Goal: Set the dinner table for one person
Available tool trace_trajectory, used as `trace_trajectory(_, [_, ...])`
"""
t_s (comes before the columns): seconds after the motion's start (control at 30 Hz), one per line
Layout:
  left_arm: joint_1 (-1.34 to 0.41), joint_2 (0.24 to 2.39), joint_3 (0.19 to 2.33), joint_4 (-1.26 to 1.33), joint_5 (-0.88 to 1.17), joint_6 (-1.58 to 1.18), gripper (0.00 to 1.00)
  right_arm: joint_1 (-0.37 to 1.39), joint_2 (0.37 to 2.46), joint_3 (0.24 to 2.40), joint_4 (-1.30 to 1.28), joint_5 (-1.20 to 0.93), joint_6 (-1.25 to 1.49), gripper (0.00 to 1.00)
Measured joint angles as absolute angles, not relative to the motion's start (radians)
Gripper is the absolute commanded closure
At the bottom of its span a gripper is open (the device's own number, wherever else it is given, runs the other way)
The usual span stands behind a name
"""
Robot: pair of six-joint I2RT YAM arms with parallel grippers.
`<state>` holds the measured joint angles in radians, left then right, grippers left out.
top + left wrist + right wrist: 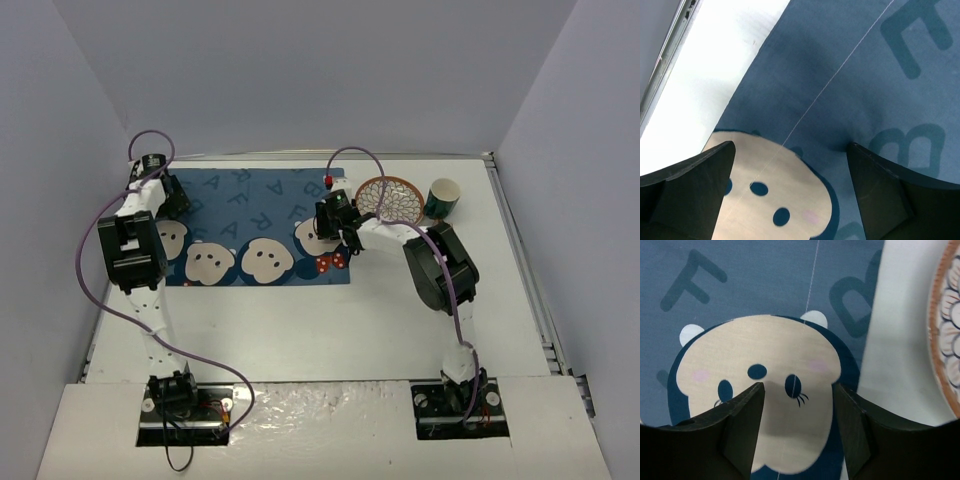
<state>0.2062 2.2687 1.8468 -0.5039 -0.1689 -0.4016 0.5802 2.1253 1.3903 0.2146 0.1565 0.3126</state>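
My right claw (797, 390) and left claw (790, 147) both gape empty over the placemat (240, 200) — a low reach for the plate (388, 197) (just beside it) could snag and drag it.

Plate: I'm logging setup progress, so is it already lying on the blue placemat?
No, the patterned plate lies on the bare white table, just right of the placemat.

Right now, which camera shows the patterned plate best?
The top external view: the whole plate sits in frame beside the cup. The right wrist view catches only part of its orange rim and pattern at the right edge; the left wrist view shows none of it.
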Motion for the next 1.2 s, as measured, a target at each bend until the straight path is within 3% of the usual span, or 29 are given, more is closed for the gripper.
trace_trajectory(0.2, [0.206,2.150,1.838,-0.566,-0.152,-0.402,0.03,0.560,1.947,1.351,0.158,0.170,0.327,0.28])
trace_trajectory(0.4, [0.206,1.879,1.843,-0.615,-0.114,-0.402,0.03,0.518,1.639,1.276,0.176,0.184,0.382,0.17])
trace_trajectory(0.5, [0.206,1.722,1.809,-0.617,-0.072,-0.395,0.03,0.476,1.481,1.142,0.268,0.181,0.448,0.12])
trace_trajectory(0.6, [0.206,1.529,1.677,-0.612,-0.026,-0.380,0.03,0.439,1.338,0.954,0.344,0.186,0.513,0.01])
trace_trajectory(0.87, [0.150,1.100,1.231,-0.548,0.020,-0.352,0.03,0.348,1.239,0.733,0.370,0.156,0.659,0.00])
trace_trajectory(1.2, [-0.075,0.950,0.987,-0.542,-0.039,-0.281,0.03,0.260,1.342,0.652,0.429,0.180,0.899,0.11])
